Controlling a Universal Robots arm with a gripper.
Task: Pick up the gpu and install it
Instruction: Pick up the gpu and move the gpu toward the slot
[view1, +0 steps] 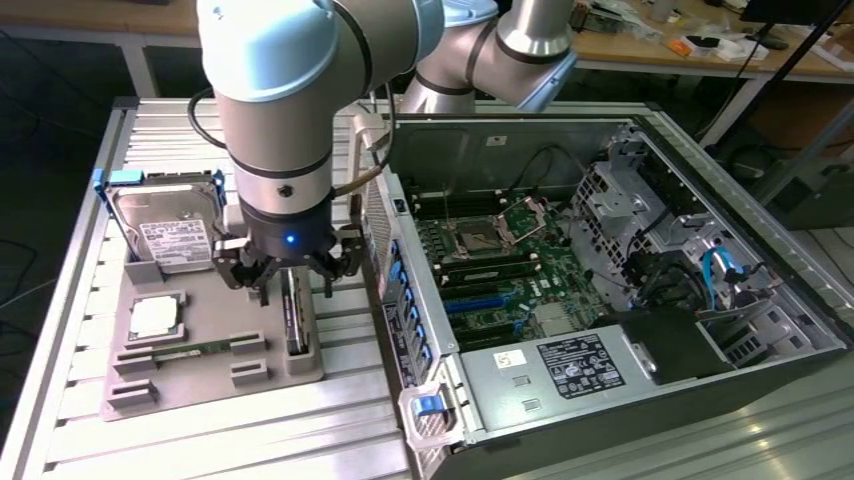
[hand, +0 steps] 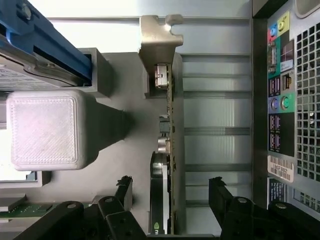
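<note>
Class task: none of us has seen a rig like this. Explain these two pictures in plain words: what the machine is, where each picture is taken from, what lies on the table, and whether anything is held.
The grey jointed machine is a robot arm ending in a black claw. One picture comes from a camera off the arm that sees the whole scene; the other from a camera on the arm's wrist, looking past the claw's fingers. On the slatted table stand an open computer case and a grey tray. The tray carries a hard drive, a square processor chip, a memory stick and the gpu, a thin card standing on edge. The claw is open, a finger on each side of the gpu. Nothing is held.
</note>
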